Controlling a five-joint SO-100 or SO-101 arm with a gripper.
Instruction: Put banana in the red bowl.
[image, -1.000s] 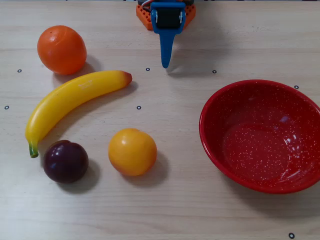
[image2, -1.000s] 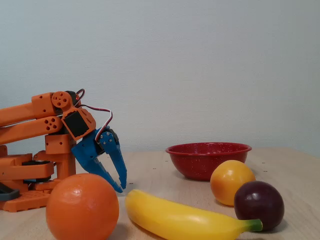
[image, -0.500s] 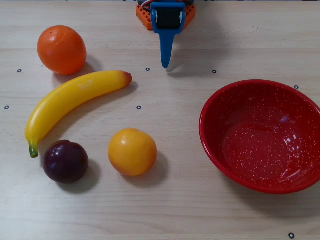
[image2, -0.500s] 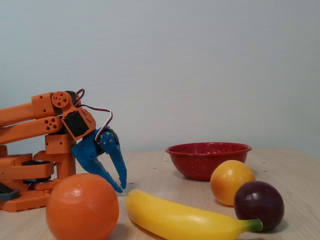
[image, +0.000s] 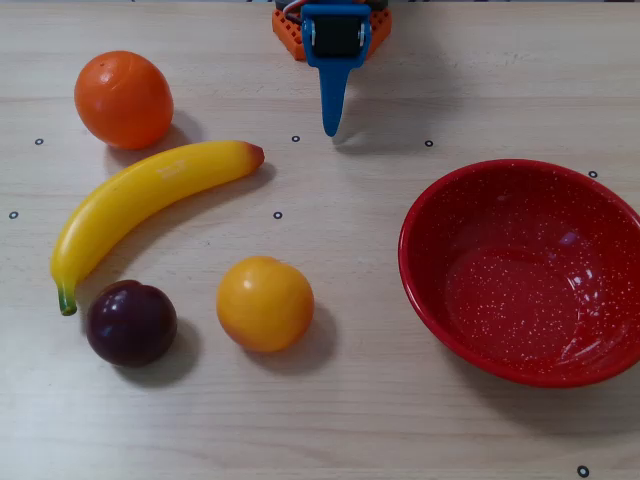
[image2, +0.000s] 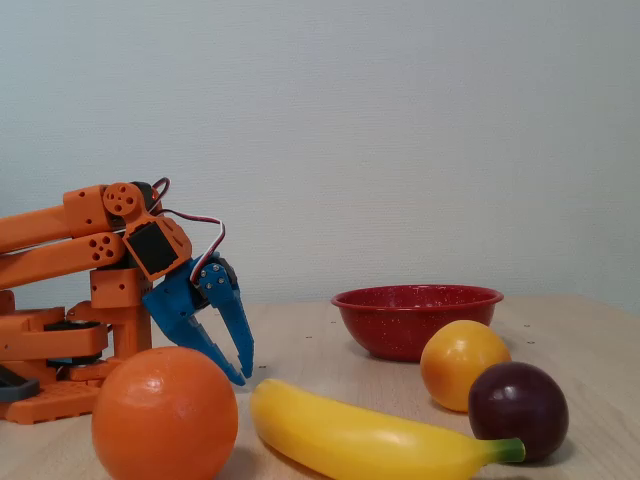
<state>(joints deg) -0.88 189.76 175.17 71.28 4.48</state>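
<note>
This looks like a small robotics test bench in a lab or hobby room: a pale wood-grain desk (image: 380, 430) carries small black dot markers (image: 278, 215) spaced in a grid, and a plain, bare light-blue wall (image2: 400, 130) fills the upper part of the fixed view. At the left of that view stands an orange 3D-printed arm (image2: 70, 290) with exposed servo wires, and the fruit are glossy plastic props (toy banana (image: 140, 205), red bowl (image: 525, 270))

Banana (image: 140, 200) glossy smooth plastic; red bowl (image: 470, 200) glossy, white-speckled; table (image: 330, 420) matt pale wood grain.
</note>
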